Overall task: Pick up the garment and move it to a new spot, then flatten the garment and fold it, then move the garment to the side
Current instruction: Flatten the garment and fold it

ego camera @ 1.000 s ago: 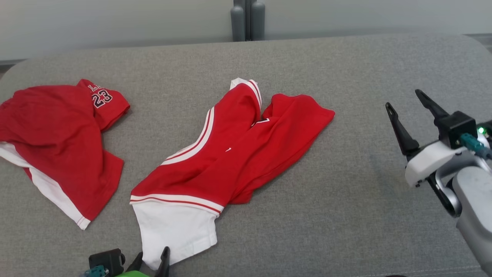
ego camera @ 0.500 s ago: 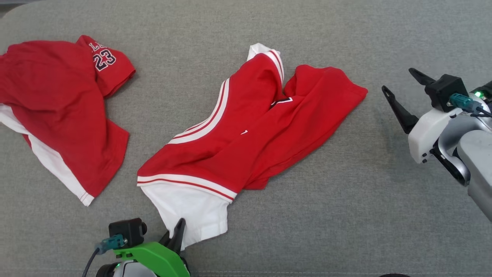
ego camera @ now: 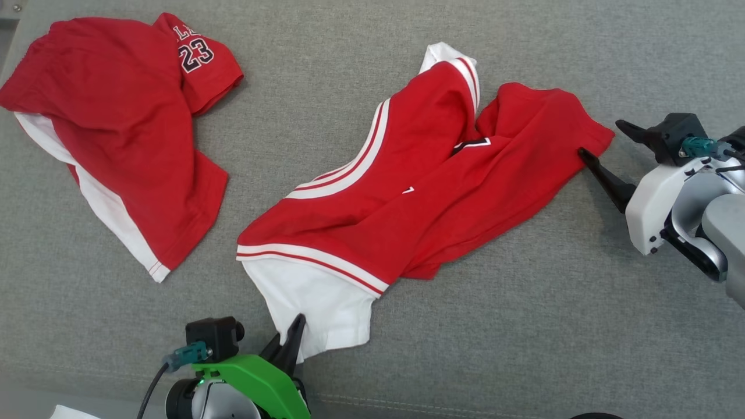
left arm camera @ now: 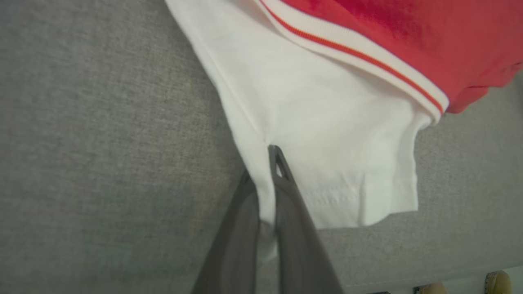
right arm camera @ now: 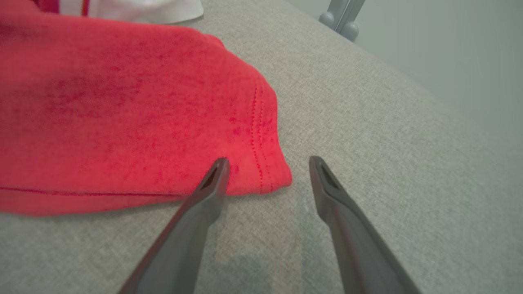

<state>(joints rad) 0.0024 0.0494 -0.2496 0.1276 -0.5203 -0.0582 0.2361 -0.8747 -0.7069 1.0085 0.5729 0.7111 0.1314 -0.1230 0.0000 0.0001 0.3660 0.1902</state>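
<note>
The garment (ego camera: 419, 198), a crumpled red jersey with white striped trim and a white end, lies mid-surface. My left gripper (ego camera: 291, 336) is at the near edge, shut on a fold of the white end. In the left wrist view the white cloth (left arm camera: 327, 122) is pinched between the closed fingers of the left gripper (left arm camera: 263, 171). My right gripper (ego camera: 600, 138) stands open at the garment's far right red corner. The right wrist view shows that stitched red corner (right arm camera: 257, 134) lying between the spread tips of the right gripper (right arm camera: 267, 163), the left finger (right arm camera: 212, 179) touching the cloth.
A second red garment (ego camera: 122, 128) with the number 23 lies at the upper left. Everything rests on a grey fabric surface (ego camera: 524, 326) with a seam along its near edge. A grey post (right arm camera: 343, 16) stands beyond the far edge.
My left gripper has shut on the white end of the garment. The head camera has tilted down and shifted. My right gripper has come up to the red corner, still open.
</note>
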